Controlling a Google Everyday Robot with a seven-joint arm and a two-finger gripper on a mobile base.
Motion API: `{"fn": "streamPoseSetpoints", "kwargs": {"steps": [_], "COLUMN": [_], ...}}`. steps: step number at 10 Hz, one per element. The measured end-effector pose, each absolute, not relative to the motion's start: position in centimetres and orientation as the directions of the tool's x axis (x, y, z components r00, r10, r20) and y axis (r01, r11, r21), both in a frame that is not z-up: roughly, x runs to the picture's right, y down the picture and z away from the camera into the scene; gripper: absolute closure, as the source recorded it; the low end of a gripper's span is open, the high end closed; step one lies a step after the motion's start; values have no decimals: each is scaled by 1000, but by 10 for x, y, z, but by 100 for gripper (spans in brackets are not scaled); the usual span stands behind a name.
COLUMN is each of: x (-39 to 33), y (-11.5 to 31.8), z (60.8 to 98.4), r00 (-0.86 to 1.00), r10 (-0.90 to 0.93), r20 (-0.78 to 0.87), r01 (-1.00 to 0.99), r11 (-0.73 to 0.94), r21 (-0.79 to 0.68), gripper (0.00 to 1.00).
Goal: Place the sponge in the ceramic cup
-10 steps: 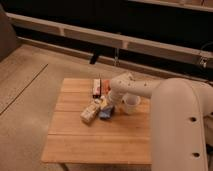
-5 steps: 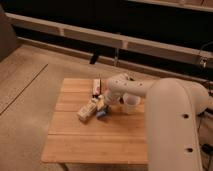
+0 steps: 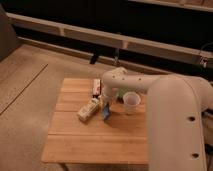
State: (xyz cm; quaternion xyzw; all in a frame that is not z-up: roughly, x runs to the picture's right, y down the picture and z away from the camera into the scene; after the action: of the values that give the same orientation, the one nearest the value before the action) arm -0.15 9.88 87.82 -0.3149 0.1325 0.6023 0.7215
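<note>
- Your gripper is down over the middle of the wooden table, reaching in from the right at the end of the white arm.
- Its fingers are drawn fully together, and they appear to be pinching the top end of the sponge.
- You can see the sponge as a small blue block standing on end, slightly tilted, directly under the gripper. Its lower end is at or just above the table top; you cannot tell which.
- The ceramic cup stands upright on the table just to the right of the gripper, near it but apart from the sponge. It is pale, has no handle, and its open rim faces up.
- The sponge is outside the cup, on the cup's left side.
- A beige carton lies on its side just left of the sponge, set at an angle to the table's planks. Whether the two touch is not clear.
- A small red-and-white packet lies further back, near the table's far edge and behind the gripper.
- The arm's bulky white upper section fills the right side of your view and covers the table's right edge.
- Beyond the table you have a speckled floor and a long pale ledge against a dark wall.
</note>
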Motion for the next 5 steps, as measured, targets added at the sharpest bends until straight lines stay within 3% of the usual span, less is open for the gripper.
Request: {"fn": "streamPoseSetpoints", "kwargs": {"steps": [2,5], "x": [-20,-65], "y": [82,18], "z": [859,805], "r00": [282,394], "r10": [789,814], "r20": [-546,-426], "r01": [-943,-910], "r11": [122,284], "r21": [-310,-301], "gripper": [100,100]}}
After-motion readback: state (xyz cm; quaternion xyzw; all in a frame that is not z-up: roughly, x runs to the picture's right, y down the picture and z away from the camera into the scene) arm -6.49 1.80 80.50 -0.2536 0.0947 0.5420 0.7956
